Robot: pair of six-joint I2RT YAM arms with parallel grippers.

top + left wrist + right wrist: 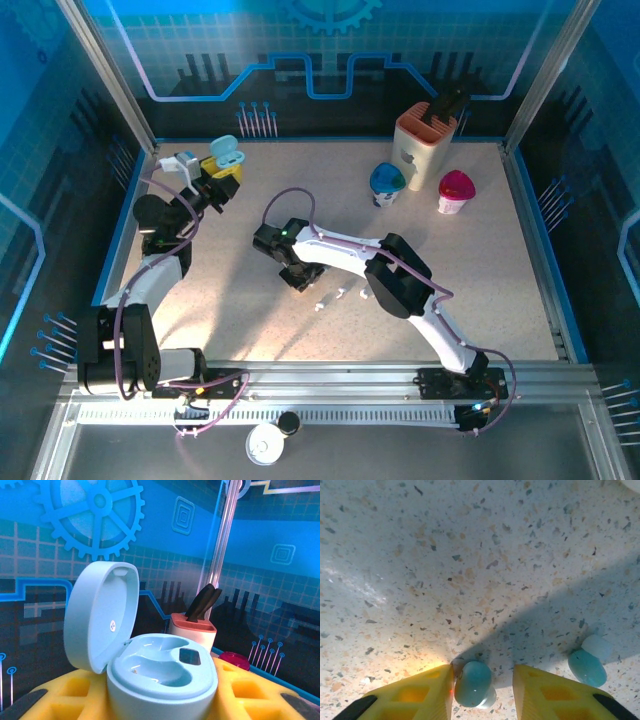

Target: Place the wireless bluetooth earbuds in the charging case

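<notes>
One pale blue earbud [472, 684] is sitting at the bottom centre of the right wrist frame, between the spread fingers [417, 692] of the right gripper [296, 282], while a second pale blue earbud [587, 666] is lying at lower right. A few white earbuds [340, 294] are lying on the table [480, 260] just right of that gripper, and at the top frame's upper left the left gripper [222, 170] is clamping the open charging case [160, 675], lid standing up.
</notes>
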